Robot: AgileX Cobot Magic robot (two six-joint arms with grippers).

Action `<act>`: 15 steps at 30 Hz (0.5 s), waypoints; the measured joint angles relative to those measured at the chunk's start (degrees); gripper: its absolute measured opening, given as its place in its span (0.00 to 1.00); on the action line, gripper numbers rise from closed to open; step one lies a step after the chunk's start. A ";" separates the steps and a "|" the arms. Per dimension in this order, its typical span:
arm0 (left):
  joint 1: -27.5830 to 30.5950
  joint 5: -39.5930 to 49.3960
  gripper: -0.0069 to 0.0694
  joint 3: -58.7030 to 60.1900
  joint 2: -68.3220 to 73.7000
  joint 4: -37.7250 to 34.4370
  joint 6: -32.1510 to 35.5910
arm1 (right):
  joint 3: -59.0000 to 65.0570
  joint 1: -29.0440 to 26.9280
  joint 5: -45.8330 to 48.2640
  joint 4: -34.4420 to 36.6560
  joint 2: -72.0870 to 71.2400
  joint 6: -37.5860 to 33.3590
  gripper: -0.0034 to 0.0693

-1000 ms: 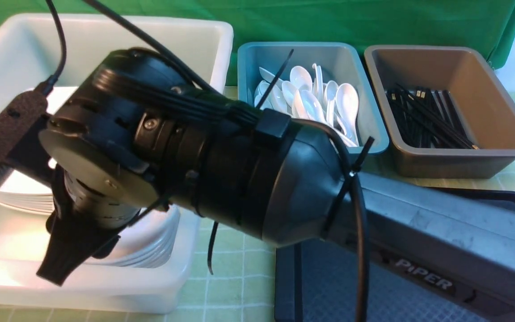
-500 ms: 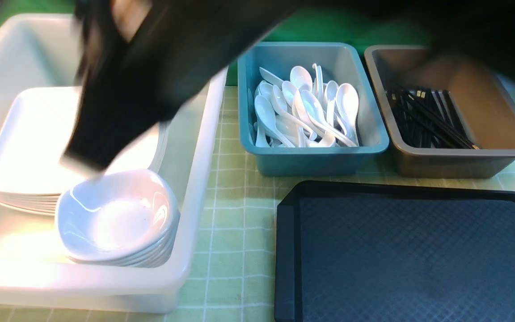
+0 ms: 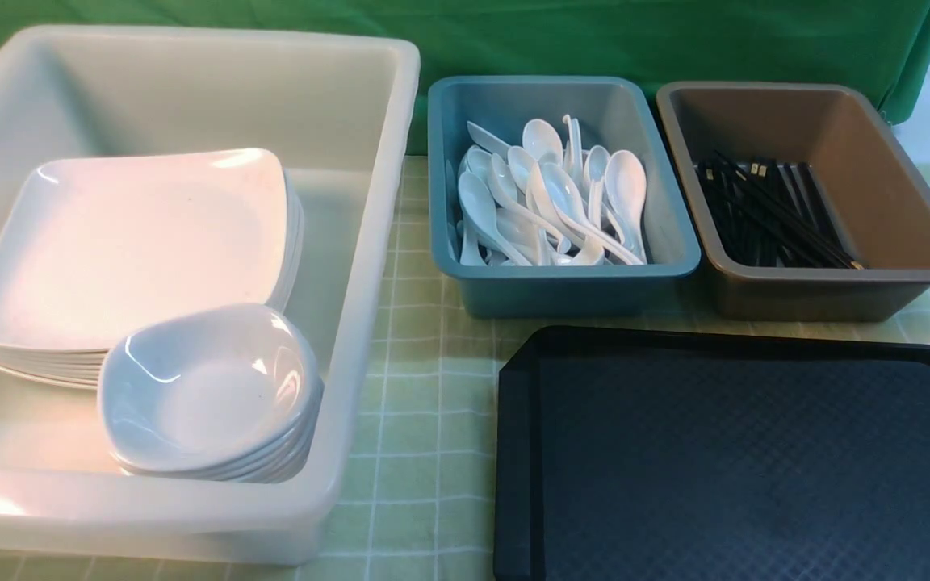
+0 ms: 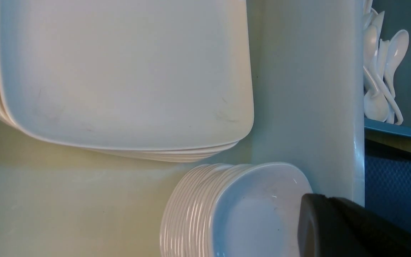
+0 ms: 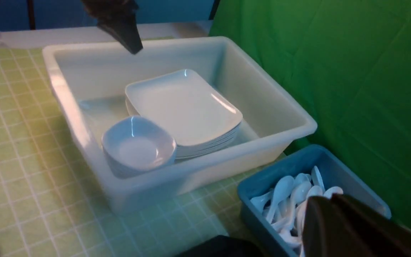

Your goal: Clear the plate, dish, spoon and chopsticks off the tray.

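Above the white tub (image 3: pixel 384 242), the left gripper (image 5: pixel 120 25) is seen hanging with its jaws pressed together and nothing held between them; only a dark tip of it shows at the edge of the front view. The right gripper (image 5: pixel 348 228) is raised on the tray side, short of the blue bin (image 3: pixel 675 258), also clenched and empty.

Below them, the plate (image 3: pixel 134 242) lies on top of a stack of plates inside the tub, and the dish (image 3: pixel 207 387) sits on a stack of dishes just beside it, at the near corner. The spoon (image 3: pixel 626 190) lies among many others in the blue bin, and the chopsticks (image 3: pixel 772 214) lie in the brown bin (image 3: pixel 901 274). The tray (image 3: pixel 739 452) is bare in the part that is shown, so the task seems to be finished.

What remains is judged to be only the retreat. It is done well if both arms are lifted straight up before they are drawn back, so that the tub wall and the dish stack are not knocked.

Compared with one second ago, the right arm, which covered most of the front view over the tub, is gone from it. Its jaws, which stood wide then, are closed now. The dish stack is fully visible again.
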 joint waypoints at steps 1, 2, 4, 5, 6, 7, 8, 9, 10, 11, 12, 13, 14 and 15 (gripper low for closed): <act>0.00 0.00 0.09 0.00 0.00 0.00 0.00 | 5.31 0.00 -2.98 0.69 -3.50 0.13 0.06; 0.00 0.00 0.09 0.00 0.00 0.00 0.00 | 6.36 0.00 -3.71 0.85 -4.74 0.08 0.06; 0.00 0.06 0.09 0.00 0.00 0.07 0.00 | 20.03 0.00 -14.62 4.12 -10.77 -0.61 0.06; 0.00 0.06 0.09 0.00 0.00 0.14 0.00 | 23.87 0.00 -19.09 5.03 -11.78 -0.74 0.06; 0.00 0.06 0.09 0.00 0.00 0.19 0.00 | 28.17 0.00 -22.41 5.79 -12.43 -0.87 0.06; 0.00 0.06 0.09 0.00 -0.05 0.25 0.00 | 31.16 0.00 -25.41 6.09 -12.75 -0.92 0.06; 0.00 0.06 0.09 0.00 -0.05 0.25 0.00 | 34.92 0.00 -29.16 6.59 -12.87 -1.07 0.06; 0.00 0.06 0.09 0.00 -0.05 0.32 0.00 | 36.96 0.00 -31.47 6.76 -12.76 -1.31 0.06; 0.00 0.06 0.09 0.00 -0.05 0.46 0.00 | 39.33 0.00 -34.35 6.84 -12.34 -1.46 0.06; 0.00 0.06 0.09 0.00 -0.05 0.59 0.00 | 40.70 0.00 -36.40 6.84 -12.03 -1.51 0.06; 0.00 0.06 0.09 0.00 -0.05 0.59 0.00 | 41.42 0.00 -37.67 6.84 -11.73 -1.51 0.06; 0.00 0.06 0.09 0.00 -0.05 0.63 0.00 | 41.87 0.00 -38.81 6.92 -11.34 -1.57 0.06; 0.00 0.06 0.09 0.00 -0.05 0.63 0.00 | 41.92 0.00 -39.23 6.98 -11.19 -1.64 0.07; 0.00 0.06 0.09 0.00 -0.05 0.69 0.00 | 42.12 0.00 -40.42 6.98 -10.93 -1.64 0.07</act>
